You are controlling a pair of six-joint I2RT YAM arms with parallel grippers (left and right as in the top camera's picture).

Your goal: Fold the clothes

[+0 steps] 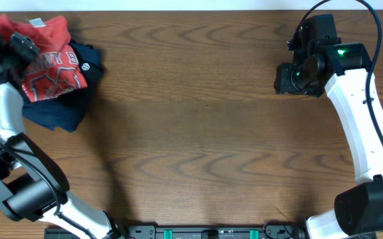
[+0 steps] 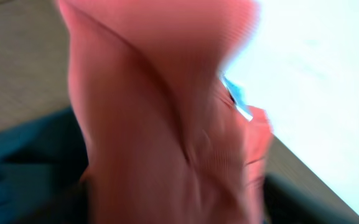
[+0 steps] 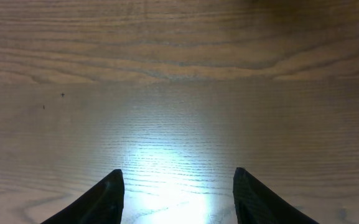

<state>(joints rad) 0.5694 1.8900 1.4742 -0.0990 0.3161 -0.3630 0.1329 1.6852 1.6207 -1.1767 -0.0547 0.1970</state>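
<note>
The clothes lie heaped at the table's far left corner: a coral-red T-shirt with white-and-dark lettering sits crumpled on top of dark garments. My left gripper is raised above the upper left part of that shirt. In the left wrist view blurred coral fabric fills the middle of the picture, and the open jaws show at either side. My right gripper hovers over bare wood at the far right. It is open, with nothing between its fingers.
A navy-blue and a black garment lie under the red shirt, spreading toward the table's front and right. The navy cloth shows at the left of the wrist view. The table's far edge runs just behind the pile.
</note>
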